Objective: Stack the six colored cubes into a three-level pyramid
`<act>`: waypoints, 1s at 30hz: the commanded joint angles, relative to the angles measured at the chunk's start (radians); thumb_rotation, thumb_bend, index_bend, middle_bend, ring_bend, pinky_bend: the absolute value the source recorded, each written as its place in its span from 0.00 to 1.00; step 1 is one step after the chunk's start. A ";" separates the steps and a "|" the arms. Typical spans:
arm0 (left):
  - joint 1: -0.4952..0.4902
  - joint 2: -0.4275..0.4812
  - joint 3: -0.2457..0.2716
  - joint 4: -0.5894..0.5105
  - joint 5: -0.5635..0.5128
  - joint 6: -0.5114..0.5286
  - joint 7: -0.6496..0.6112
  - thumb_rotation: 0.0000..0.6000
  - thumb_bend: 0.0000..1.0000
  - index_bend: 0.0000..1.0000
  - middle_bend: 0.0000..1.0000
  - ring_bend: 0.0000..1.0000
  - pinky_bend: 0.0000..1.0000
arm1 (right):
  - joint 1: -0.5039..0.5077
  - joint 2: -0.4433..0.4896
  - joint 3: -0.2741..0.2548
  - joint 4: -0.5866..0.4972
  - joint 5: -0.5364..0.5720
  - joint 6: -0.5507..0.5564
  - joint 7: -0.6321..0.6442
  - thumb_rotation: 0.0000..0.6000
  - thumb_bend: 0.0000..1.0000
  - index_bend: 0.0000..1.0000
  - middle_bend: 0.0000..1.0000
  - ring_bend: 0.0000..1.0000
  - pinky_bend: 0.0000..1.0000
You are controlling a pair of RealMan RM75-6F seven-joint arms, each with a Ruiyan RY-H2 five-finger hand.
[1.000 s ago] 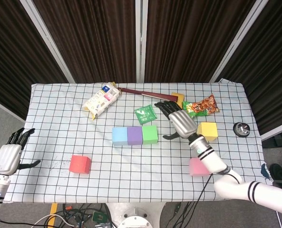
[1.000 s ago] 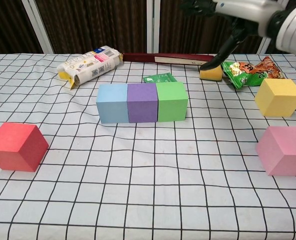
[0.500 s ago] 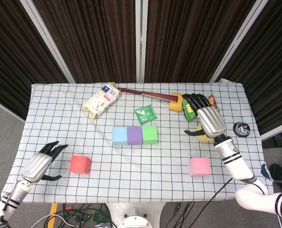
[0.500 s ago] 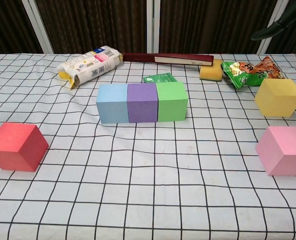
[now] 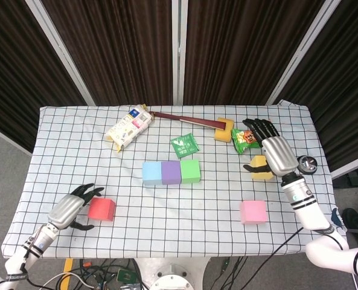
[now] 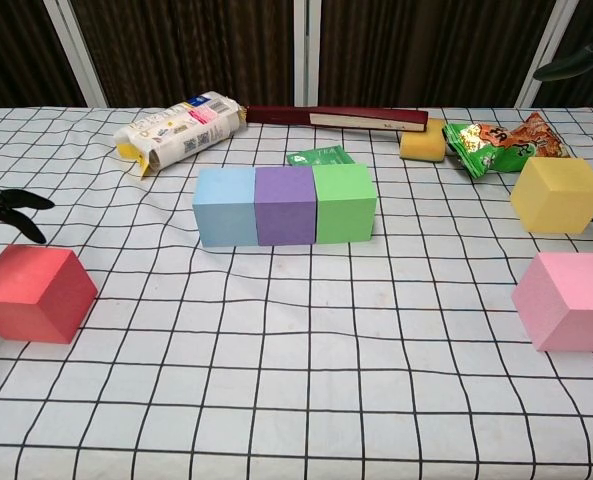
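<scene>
A blue cube (image 5: 151,172), a purple cube (image 5: 171,172) and a green cube (image 5: 191,170) stand touching in a row at mid table. The red cube (image 5: 101,208) sits alone at the front left, and my left hand (image 5: 76,206) is just to its left with fingers spread, holding nothing. Only its dark fingertips (image 6: 6,205) show in the chest view, behind the red cube (image 6: 34,293). My right hand (image 5: 274,152) hovers open over the yellow cube (image 5: 260,169), partly hiding it. The pink cube (image 5: 253,211) lies nearer the front right.
Along the back lie a cracker packet (image 5: 127,127), a long dark red folded fan, a yellow sponge (image 5: 224,130), a green sachet (image 5: 185,145) and snack bags (image 5: 245,139). A small black round object (image 5: 305,164) sits by the right edge.
My left hand came in from the table's left edge to beside the red cube. My right hand swung right, from near the green cube to over the yellow cube.
</scene>
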 commanded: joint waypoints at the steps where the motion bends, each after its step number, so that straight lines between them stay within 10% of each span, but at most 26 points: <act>1: -0.001 -0.022 -0.010 0.018 -0.018 0.006 -0.021 1.00 0.01 0.08 0.27 0.01 0.10 | -0.004 -0.005 -0.002 0.016 0.007 -0.004 0.012 1.00 0.00 0.00 0.07 0.00 0.00; 20: -0.013 -0.049 -0.061 -0.013 -0.070 0.059 -0.031 1.00 0.13 0.12 0.44 0.08 0.10 | -0.026 -0.016 -0.002 0.065 -0.002 0.016 0.043 1.00 0.00 0.00 0.07 0.00 0.00; 30: -0.103 0.080 -0.218 -0.238 -0.228 -0.017 0.010 1.00 0.16 0.11 0.45 0.09 0.10 | -0.049 0.002 0.021 0.060 0.029 0.045 0.045 1.00 0.00 0.00 0.08 0.00 0.00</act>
